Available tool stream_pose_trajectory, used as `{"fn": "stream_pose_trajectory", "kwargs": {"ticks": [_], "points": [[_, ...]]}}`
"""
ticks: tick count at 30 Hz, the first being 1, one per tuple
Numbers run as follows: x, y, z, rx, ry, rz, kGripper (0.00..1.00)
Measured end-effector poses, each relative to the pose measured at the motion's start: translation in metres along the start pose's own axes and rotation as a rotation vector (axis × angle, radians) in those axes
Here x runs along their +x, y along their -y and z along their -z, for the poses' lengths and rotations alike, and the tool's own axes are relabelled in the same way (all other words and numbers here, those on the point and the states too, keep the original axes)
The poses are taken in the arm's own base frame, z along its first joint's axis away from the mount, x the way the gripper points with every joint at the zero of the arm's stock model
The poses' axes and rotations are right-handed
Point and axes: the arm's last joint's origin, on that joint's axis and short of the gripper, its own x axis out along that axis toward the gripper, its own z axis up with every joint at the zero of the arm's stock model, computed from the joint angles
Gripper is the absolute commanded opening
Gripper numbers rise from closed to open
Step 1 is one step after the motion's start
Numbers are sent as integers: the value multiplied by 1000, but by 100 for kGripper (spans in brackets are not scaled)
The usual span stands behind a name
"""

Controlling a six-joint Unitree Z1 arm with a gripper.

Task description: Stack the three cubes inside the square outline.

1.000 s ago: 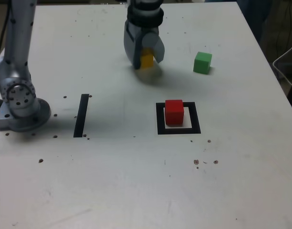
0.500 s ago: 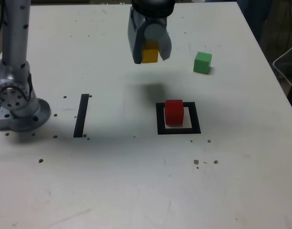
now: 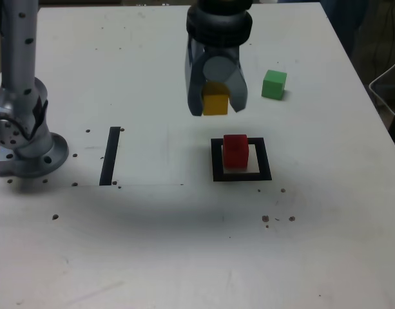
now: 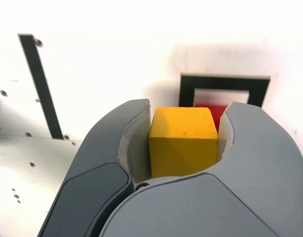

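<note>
My gripper (image 3: 216, 108) is shut on the yellow cube (image 3: 215, 103) and holds it in the air, above the table and slightly to the exterior view's left of the square outline (image 3: 241, 159). The red cube (image 3: 236, 150) stands inside that outline. The green cube (image 3: 274, 84) rests on the table farther back, toward the exterior view's right. In the wrist view the yellow cube (image 4: 183, 140) fills the gap between my grey fingers (image 4: 124, 143), and beyond it I see part of the red cube (image 4: 213, 111) in the square outline (image 4: 223, 85).
A narrow black strip (image 3: 109, 155) lies on the white table at the exterior view's left. The arm's grey base (image 3: 26, 145) stands at the far left edge. Small dark specks dot the tabletop (image 3: 184, 244).
The gripper lifted the yellow cube off the table, then carried it nearer and to the exterior view's right, toward the red cube in the outline.
</note>
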Motion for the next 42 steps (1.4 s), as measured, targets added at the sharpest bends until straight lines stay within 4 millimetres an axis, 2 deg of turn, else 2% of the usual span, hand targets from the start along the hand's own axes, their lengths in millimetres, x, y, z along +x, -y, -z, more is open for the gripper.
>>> {"fn": "stream_pose_trajectory", "kwargs": {"ticks": [3,9,19,31,42], "points": [[1,14,-4,28,14,23,17],[10,27,-12,51,6,76,17],[28,29,-18,56,20,58,17],[36,28,-23,52,45,38,18],[37,27,-22,50,43,23,25]]}}
